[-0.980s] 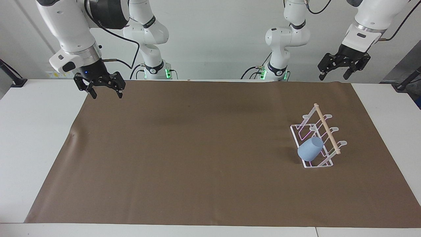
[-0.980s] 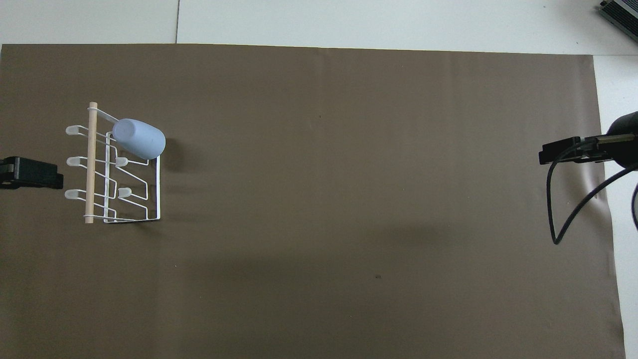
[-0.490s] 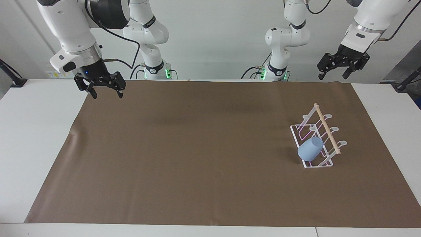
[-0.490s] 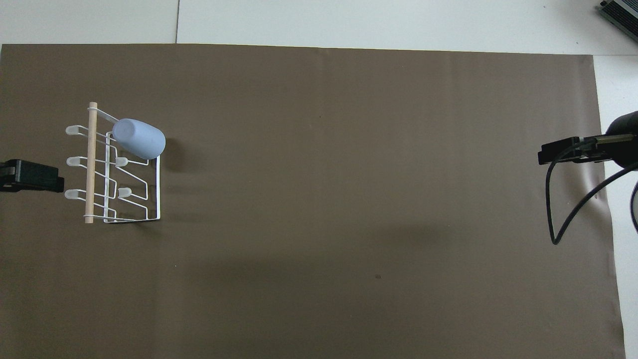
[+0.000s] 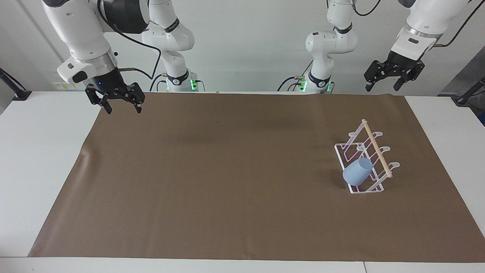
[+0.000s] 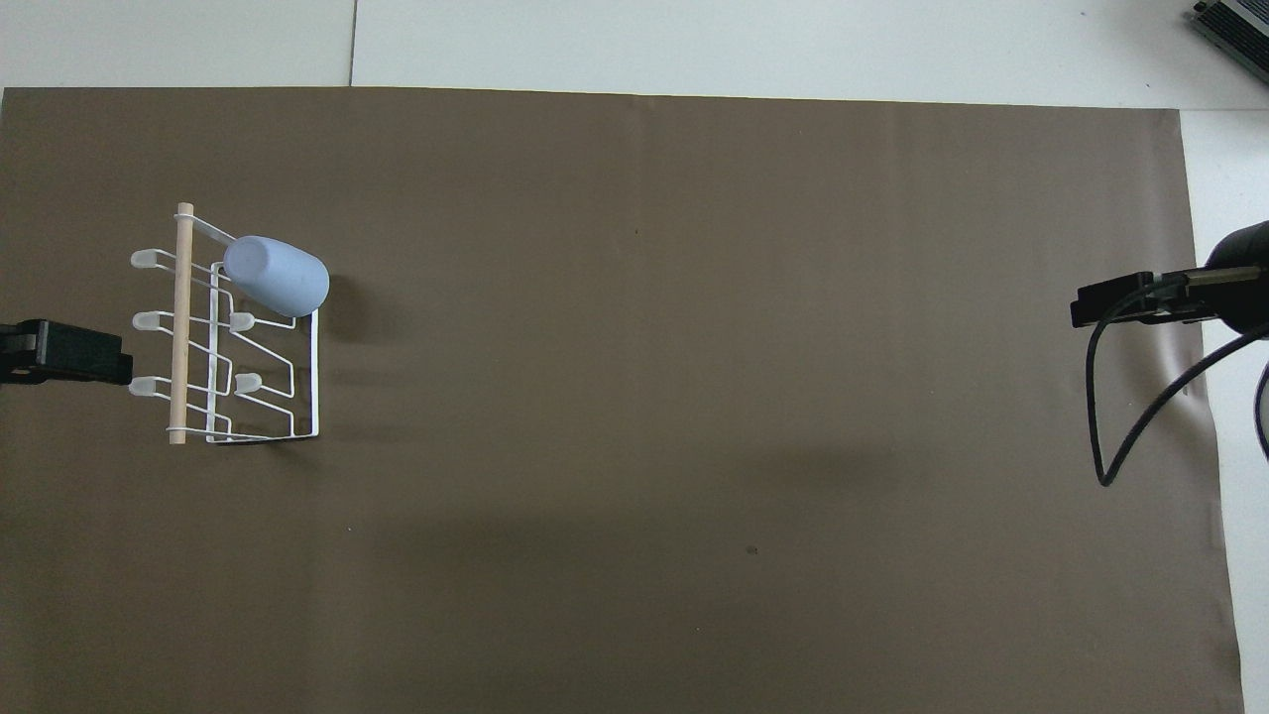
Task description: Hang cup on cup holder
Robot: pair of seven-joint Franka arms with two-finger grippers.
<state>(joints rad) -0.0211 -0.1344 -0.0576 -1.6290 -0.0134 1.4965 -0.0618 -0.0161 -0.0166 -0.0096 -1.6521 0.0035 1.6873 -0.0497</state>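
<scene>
The light blue cup sits upside down and tilted on a peg of the white wire cup holder, on the peg farthest from the robots, base up near the wooden dowel. In the overhead view the cup covers that corner of the cup holder. The rack stands toward the left arm's end of the table. My left gripper hangs open and empty, high over the mat's edge at the left arm's end, close to the rack as seen from overhead. My right gripper is open and empty over the middle of the mat's edge at the right arm's end.
A brown mat covers most of the white table. A black cable loops down from the right arm over the mat's edge. A dark device lies at the table corner farthest from the robots.
The left gripper has drifted very slightly toward the table's middle. The cup, the rack and the right arm have not moved.
</scene>
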